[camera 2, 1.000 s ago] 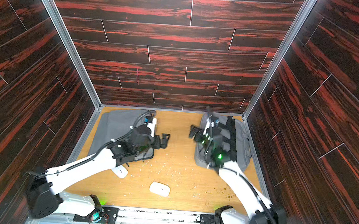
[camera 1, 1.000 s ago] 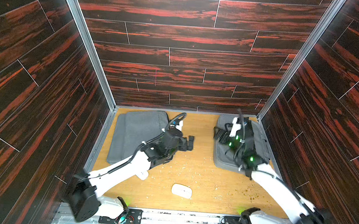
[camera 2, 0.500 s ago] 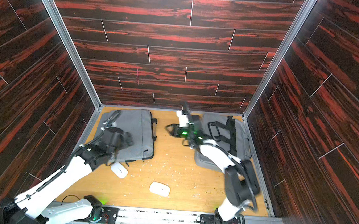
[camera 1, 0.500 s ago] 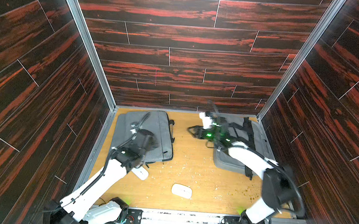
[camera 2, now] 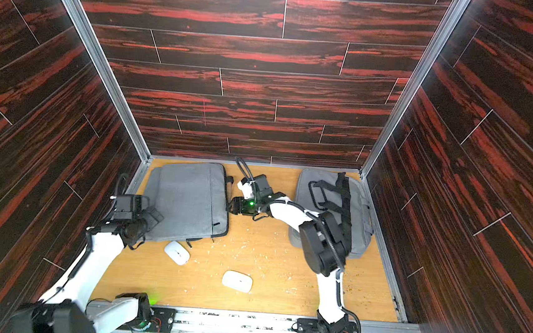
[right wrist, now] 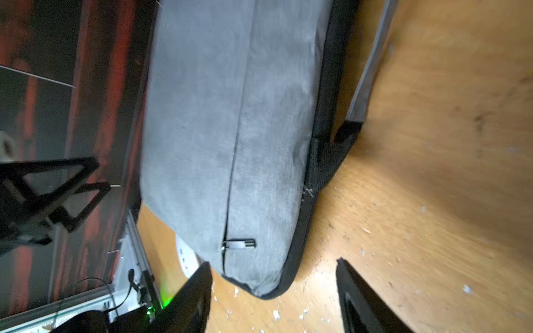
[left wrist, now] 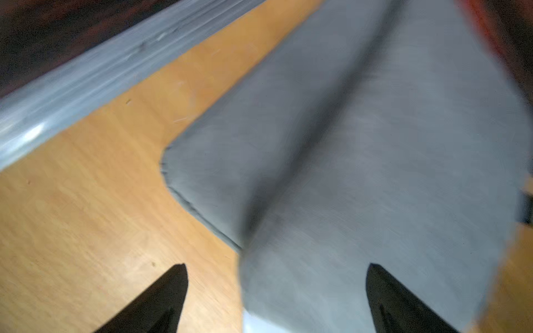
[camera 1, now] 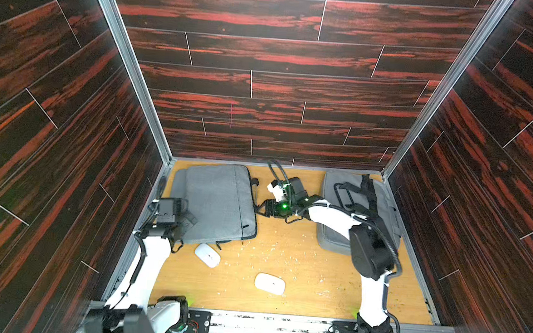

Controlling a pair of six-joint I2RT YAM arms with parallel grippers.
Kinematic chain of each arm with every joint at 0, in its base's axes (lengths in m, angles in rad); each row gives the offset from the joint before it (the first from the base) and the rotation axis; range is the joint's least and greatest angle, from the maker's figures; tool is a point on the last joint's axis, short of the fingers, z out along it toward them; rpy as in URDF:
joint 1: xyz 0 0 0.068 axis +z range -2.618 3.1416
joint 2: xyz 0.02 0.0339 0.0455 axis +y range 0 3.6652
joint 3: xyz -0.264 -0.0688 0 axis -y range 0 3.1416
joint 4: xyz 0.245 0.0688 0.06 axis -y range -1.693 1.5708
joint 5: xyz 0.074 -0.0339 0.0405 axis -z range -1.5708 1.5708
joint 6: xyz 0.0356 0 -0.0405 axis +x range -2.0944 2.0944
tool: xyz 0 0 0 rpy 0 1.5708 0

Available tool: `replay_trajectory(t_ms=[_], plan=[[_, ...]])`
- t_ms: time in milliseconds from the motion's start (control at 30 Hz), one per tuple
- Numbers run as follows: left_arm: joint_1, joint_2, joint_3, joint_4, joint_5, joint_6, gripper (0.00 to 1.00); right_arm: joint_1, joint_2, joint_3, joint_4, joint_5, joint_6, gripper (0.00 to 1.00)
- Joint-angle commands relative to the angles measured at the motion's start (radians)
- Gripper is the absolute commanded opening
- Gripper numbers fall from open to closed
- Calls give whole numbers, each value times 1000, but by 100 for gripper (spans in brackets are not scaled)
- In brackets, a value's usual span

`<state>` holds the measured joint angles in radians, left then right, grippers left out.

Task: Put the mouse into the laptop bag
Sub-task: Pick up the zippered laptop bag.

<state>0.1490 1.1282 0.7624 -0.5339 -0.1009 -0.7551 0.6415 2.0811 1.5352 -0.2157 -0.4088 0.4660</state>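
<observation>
As the right arm (camera 1: 329, 216) has swung across to the left laptop bag (camera 1: 220, 199), both arms' jaws stand apart, empty.

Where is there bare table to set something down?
Bare table lies between the front mouse and the right arm, and along the front rail. Crowded: right gripper fills the gap between left bag and right bag; the other mouse lies by the left bag's near edge.

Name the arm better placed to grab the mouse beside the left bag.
Left, likely: left gripper hangs open over that bag's near corner, close to the mouse; right gripper is across the bag, farther away.
</observation>
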Motion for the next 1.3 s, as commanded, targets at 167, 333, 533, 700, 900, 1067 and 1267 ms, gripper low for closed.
replay_trajectory(t_ms=[167,333,533,700,900,1067,1267], plan=[[9,133,47,113,99,38,100,29,217,199,-99,-8,3,70],[9,260,88,155,155,48,99,40,296,282,-104,-11,37,69],[11,360,95,237,267,59,85,59,286,261,-34,-57,84,33],[12,385,80,297,328,25,18,67,212,211,18,-79,115,0],[5,363,116,272,331,13,0,96,42,140,24,-17,87,0],[-15,282,142,248,296,3,0,126,-100,67,52,39,82,0],[-102,217,202,198,213,-6,0,149,-273,-56,94,183,25,0]])
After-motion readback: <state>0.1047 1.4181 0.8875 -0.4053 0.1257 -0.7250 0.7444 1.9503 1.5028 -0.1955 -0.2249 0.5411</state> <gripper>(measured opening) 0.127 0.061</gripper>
